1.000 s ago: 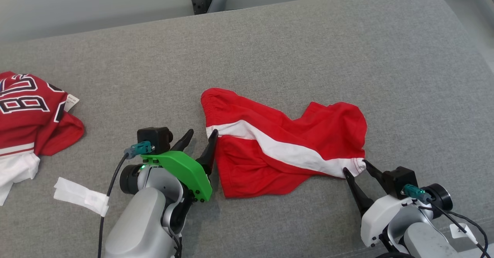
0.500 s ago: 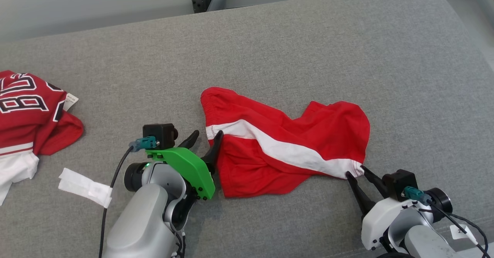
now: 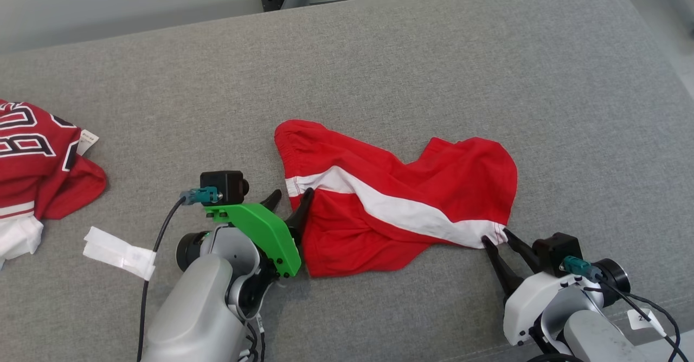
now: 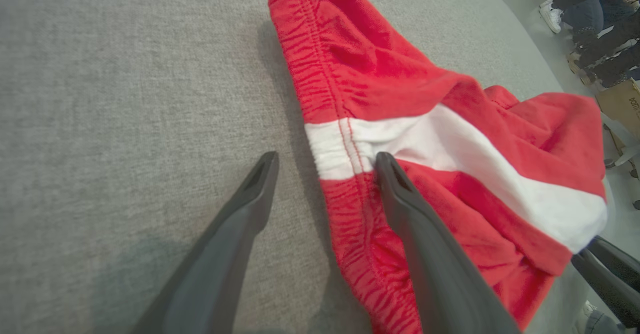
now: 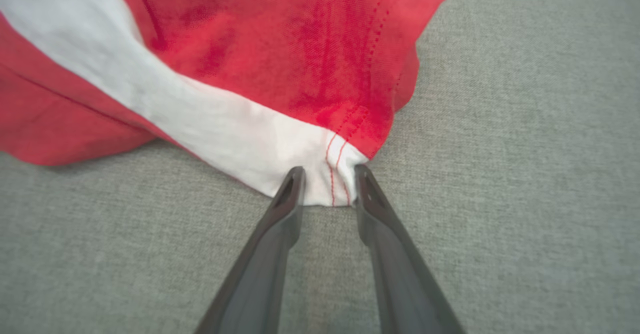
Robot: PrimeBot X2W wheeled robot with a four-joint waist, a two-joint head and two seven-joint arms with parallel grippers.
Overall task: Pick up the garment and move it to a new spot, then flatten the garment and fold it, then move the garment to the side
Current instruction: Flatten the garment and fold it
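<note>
- Between the right fingers (image 5: 287, 199) sits the white hem corner (image 5: 325, 186) of the red shorts (image 3: 412, 188). A second ago these fingers stood wide around it; they have since drawn in, and the cloth now puckers between their tips. To my eye they are still part open around that corner, closing but not yet clamped.
- Over at the waistband (image 4: 310, 64), the left fingers (image 3: 301, 210) stay spread as wide as before. One tip rests on the white stripe (image 3: 401, 210) at the elastic, and the other is on the bare grey cushion (image 3: 434, 53) just outside the edge. Nothing is gripped there yet.
- That leaves both ends of the shorts only straddled. I would judge the pick-up half prepared, with both sets of fingers still to close before any lift.
- The shorts lie crumpled across the cushion between the two sets of fingers, and no part of them is raised.
- Beyond both sets of fingertips the cushion runs bare and wide, giving plenty of room to carry and spread the cloth.
- Outward of the left fingers lie a white paper strip (image 3: 116, 252) and, farther out, a red jersey (image 3: 38, 161), so that side is tighter.
- Outward of the right fingers the cushion rounds off to its edge fairly soon.
</note>
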